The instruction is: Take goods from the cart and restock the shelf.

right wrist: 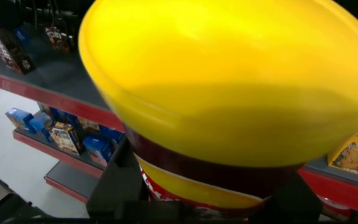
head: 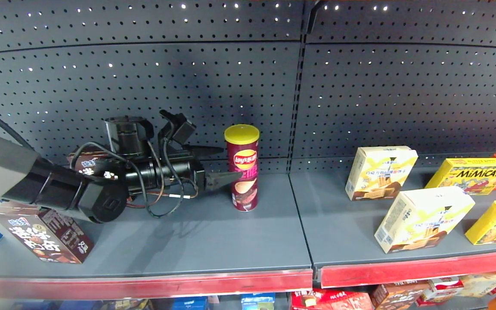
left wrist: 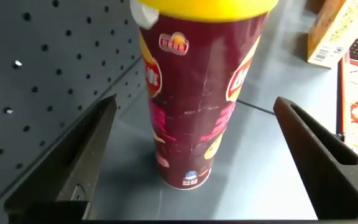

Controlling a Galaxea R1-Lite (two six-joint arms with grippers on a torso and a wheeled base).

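A maroon chip can (head: 243, 172) with a yellow lid stands upright on the grey shelf (head: 213, 241), close to the pegboard back wall. My left gripper (head: 233, 162) reaches in from the left and is open, one finger on each side of the can. In the left wrist view the can (left wrist: 191, 106) sits between the fingers (left wrist: 92, 149) with a gap on both sides. A second chip can (right wrist: 229, 81), yellow-lidded with a red and yellow body, is very close in the right wrist view. My right gripper (right wrist: 207, 196) is shut on it just below the lid.
Brown snack boxes (head: 43, 234) lie on the shelf to the left, under and behind my left arm. Yellow-and-white boxes (head: 379, 172) and yellow boxes (head: 472, 172) fill the right bay. A red lip (head: 144, 284) edges the shelf, with more goods on the shelf below.
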